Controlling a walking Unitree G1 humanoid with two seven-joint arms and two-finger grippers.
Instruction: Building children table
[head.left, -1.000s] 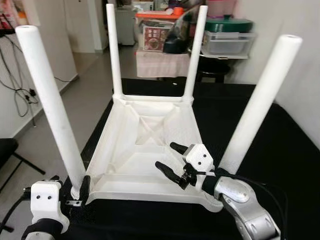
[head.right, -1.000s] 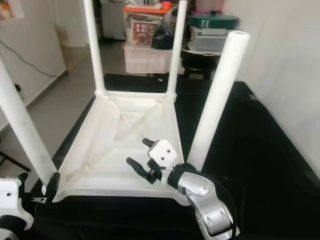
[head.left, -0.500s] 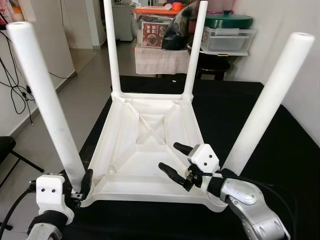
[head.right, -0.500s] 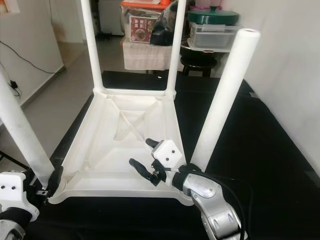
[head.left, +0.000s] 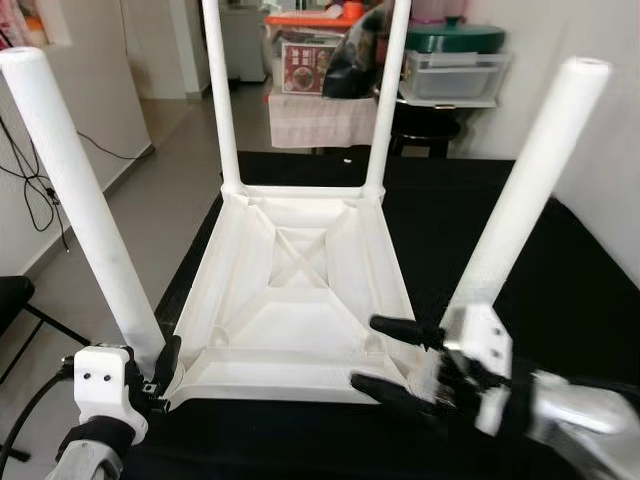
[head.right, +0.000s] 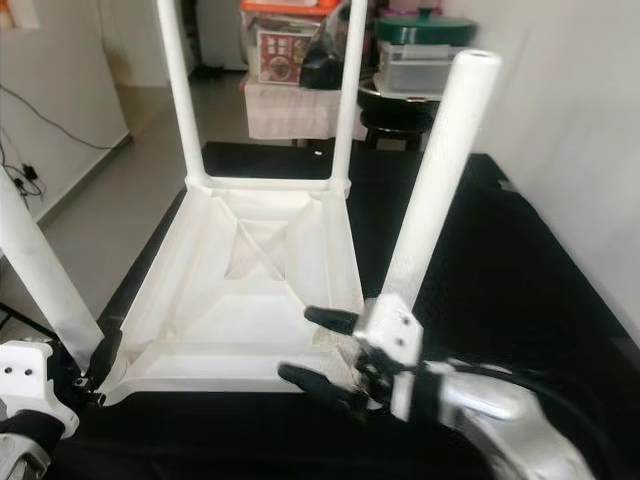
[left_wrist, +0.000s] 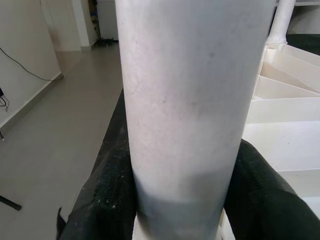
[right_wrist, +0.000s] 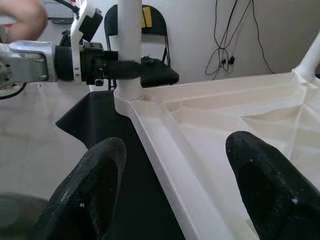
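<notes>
A white children's table (head.left: 290, 300) lies upside down on a black-covered surface, with its four round legs pointing up. My left gripper (head.left: 160, 370) is shut on the base of the near-left leg (head.left: 85, 210). In the left wrist view both black fingers (left_wrist: 107, 195) press against the sides of that leg (left_wrist: 190, 100). My right gripper (head.left: 365, 352) is open and holds nothing. It hovers over the table's near edge, just left of the near-right leg (head.left: 525, 190). In the right wrist view the table's rim (right_wrist: 165, 145) runs between the spread fingers (right_wrist: 85, 195).
The black surface (head.left: 500, 220) stretches to the right, up to a white wall. Beyond the far legs stand storage boxes (head.left: 455, 75) and a dark stool (head.left: 425, 130). Grey floor and wall cables (head.left: 40, 190) lie to the left. A black folding chair (right_wrist: 160, 70) shows behind the near-left corner.
My right gripper has drawn back from above the table's underside to its near edge, still open. The left gripper keeps its hold on the leg. The camera has shifted slightly.
</notes>
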